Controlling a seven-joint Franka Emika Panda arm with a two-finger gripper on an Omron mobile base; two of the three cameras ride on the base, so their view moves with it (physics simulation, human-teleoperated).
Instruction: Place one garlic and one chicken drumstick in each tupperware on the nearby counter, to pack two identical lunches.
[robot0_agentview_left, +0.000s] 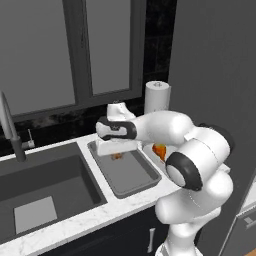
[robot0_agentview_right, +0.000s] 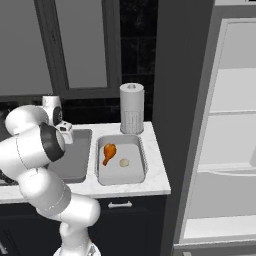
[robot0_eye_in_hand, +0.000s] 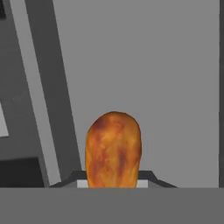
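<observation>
- The worktop (robot0_agentview_left: 100, 215), white marbled stone over dark cabinet fronts, carries the sink, both trays and a paper towel roll.
- The sink basin (robot0_agentview_left: 45, 185) lies at nine o'clock of the trays in the left base view, with its tap (robot0_agentview_left: 12, 135) at the back left.
- The left tupperware (robot0_agentview_left: 130, 175) sits just beside the sink; the robot's hand hangs over its far end.
- The right tupperware (robot0_agentview_right: 136, 172) lies just at three o'clock of the first, seen clearly in the right base view.
- The paper towel roll (robot0_agentview_right: 132, 115) stands upright at twelve o'clock of the right tupperware, near the wall.
- The gripper (robot0_agentview_left: 118, 152) points down over the left tupperware, jaws clamped on a chicken drumstick (robot0_eye_in_hand: 113, 151), whose browned end shows large in the hand view above the grey tray floor.
- A second drumstick (robot0_agentview_right: 108, 152) lies inside the right tupperware, toward its ten o'clock corner.
- A garlic (robot0_agentview_right: 124, 162) rests in the same tray, just at four o'clock of that drumstick, apart from it.
</observation>
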